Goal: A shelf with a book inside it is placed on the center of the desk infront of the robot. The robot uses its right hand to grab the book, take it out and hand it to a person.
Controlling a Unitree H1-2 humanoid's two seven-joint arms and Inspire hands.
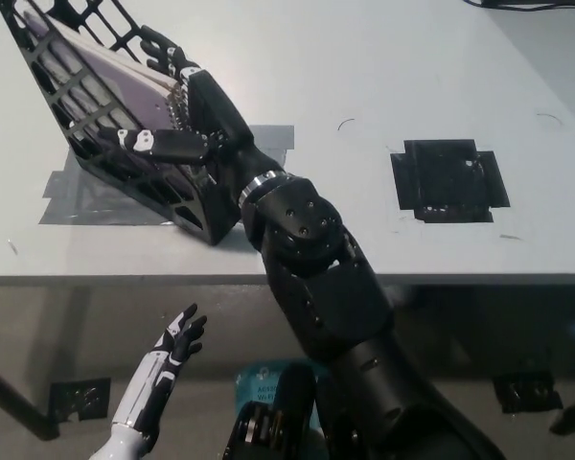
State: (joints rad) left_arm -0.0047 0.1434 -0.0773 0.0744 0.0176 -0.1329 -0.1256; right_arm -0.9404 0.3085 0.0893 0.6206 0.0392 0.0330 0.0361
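Right hand point(187, 110) at book point(110, 72) in shelf point(96, 144); grey tape point(77, 203) beneath.

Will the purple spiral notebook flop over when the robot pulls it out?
Probably only a little. The purple spiral-bound notebook looks thick, so it should stay fairly stiff. Its covers may fan open, since only the wire coil binds them. The black right robot hand is at that coil edge, in the black lattice shelf.

Right hand point(187, 115) extended, open at the notebook; left hand point(172, 350) open, low.

Shelf point(96, 144) top cut off (book point(105, 67) too)
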